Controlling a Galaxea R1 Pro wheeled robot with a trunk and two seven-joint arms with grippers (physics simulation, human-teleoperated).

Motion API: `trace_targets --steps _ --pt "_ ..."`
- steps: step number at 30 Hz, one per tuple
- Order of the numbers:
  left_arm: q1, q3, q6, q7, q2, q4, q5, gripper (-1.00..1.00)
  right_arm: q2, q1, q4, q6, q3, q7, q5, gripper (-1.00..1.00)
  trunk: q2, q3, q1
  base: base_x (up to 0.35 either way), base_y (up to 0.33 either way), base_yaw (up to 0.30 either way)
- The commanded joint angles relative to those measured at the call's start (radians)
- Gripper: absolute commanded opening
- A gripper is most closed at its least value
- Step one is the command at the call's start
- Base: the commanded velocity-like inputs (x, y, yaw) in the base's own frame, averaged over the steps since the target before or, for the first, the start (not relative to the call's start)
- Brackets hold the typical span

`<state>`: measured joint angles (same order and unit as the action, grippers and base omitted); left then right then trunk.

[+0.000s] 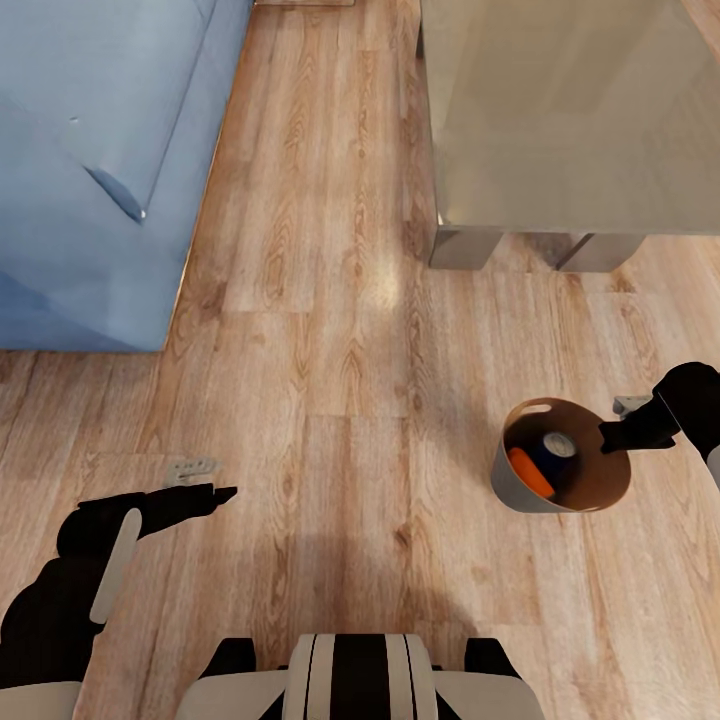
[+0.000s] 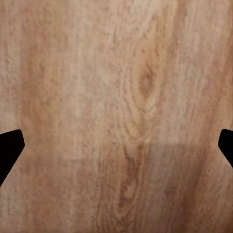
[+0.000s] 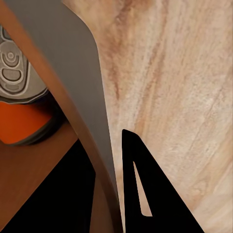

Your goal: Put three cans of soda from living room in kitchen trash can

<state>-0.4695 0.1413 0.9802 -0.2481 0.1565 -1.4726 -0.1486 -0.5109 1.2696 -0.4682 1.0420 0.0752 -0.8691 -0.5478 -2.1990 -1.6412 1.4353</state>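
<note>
The floor (image 1: pixel 330 380) of light wood planks spreads across the head view, with the blue sofa (image 1: pixel 90 170) at far left and a low table (image 1: pixel 570 110) at far right. Between them runs a free lane.

The bin (image 1: pixel 560 456) stands on the floor at the robot's right, below the table's corner. The right gripper (image 1: pixel 612 436) meets its rim on the bin's right side; the right wrist view shows one finger (image 3: pixel 155 194) outside the wall and the other inside, so it seems pinched on the bin's wall (image 3: pixel 82 92), though actual contact is hard to confirm.

Inside lie an orange can (image 1: pixel 530 472) and a dark blue can (image 1: pixel 552 448), touching. A third can is not distinguishable.

The left gripper (image 1: pixel 215 493) hangs over bare floor, spread wide and holding nothing, its fingertips (image 2: pixel 9 150) at the edges of the left wrist view.

Judged from this, the step is grasping the bin by its rim. To do it well: keep the rim grip firm and the bin upright so the cans stay in.
</note>
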Motion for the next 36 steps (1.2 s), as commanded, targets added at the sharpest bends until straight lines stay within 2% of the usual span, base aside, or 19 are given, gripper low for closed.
trace_targets --steps 1,6,36 --pt "0.0 0.0 0.0 0.0 0.0 0.0 0.0 1.0 0.0 0.0 0.0 0.005 0.0 -0.002 0.008 -1.0 0.0 0.0 0.0 0.0 0.0 0.0" --pt "0.0 0.0 0.0 0.001 -0.003 0.0 0.0 1.0 0.0 0.0 0.0 0.005 0.0 -0.002 0.008 -1.0 -0.028 -0.012 0.015 0.0 0.0 0.0" --pt "0.001 -0.004 0.0 0.002 -0.008 0.0 0.0 1.0 0.0 -0.001 0.0 0.005 0.0 -0.002 0.008 -1.0 -0.028 -0.012 0.015 0.0 0.0 0.0"
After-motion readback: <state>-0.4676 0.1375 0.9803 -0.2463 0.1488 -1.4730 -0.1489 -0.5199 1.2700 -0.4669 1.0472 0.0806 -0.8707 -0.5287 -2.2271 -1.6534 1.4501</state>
